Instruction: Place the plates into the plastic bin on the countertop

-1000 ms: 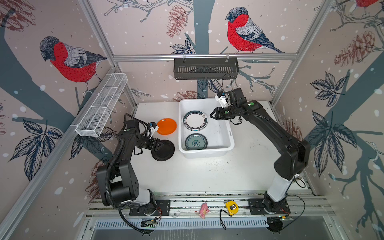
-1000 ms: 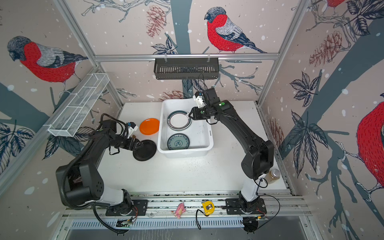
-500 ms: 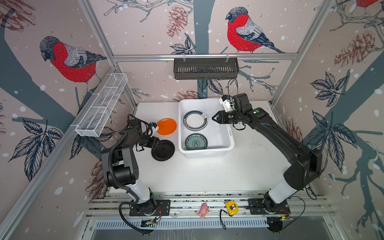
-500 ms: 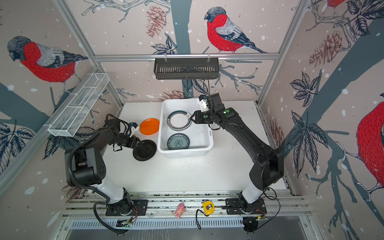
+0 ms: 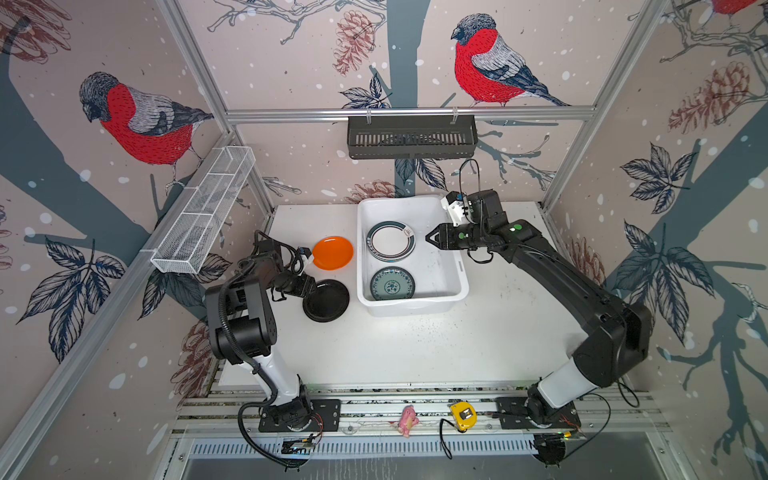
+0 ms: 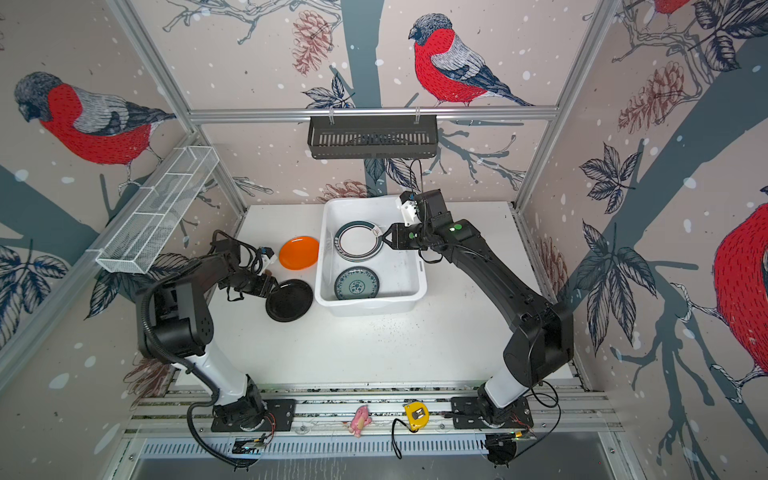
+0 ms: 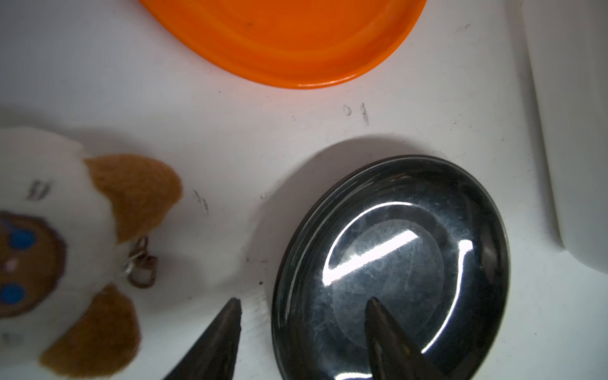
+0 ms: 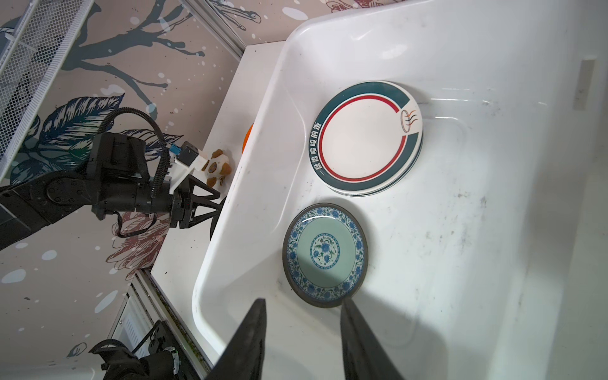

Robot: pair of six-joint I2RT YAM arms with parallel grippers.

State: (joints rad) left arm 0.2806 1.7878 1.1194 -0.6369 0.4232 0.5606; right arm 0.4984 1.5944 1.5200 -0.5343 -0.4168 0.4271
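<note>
The plastic bin (image 5: 453, 286) already holds a stack of banded white plates (image 5: 390, 242) at its 12 o'clock end and the teal plate (image 5: 392, 284) at 6. Still on the desk (image 5: 415, 353) are the orange plate (image 5: 332, 252) at the bin's 9 o'clock and the black plate (image 5: 326, 300) at 8. The left fingers (image 7: 227, 329) are parted astride the black plate's rim, not yet gripping. The right fingers (image 8: 253, 335) hang over the bin, narrowly parted and empty. The bin's wall must be cleared, and a plush toy (image 7: 59, 250) lies close by.
</note>
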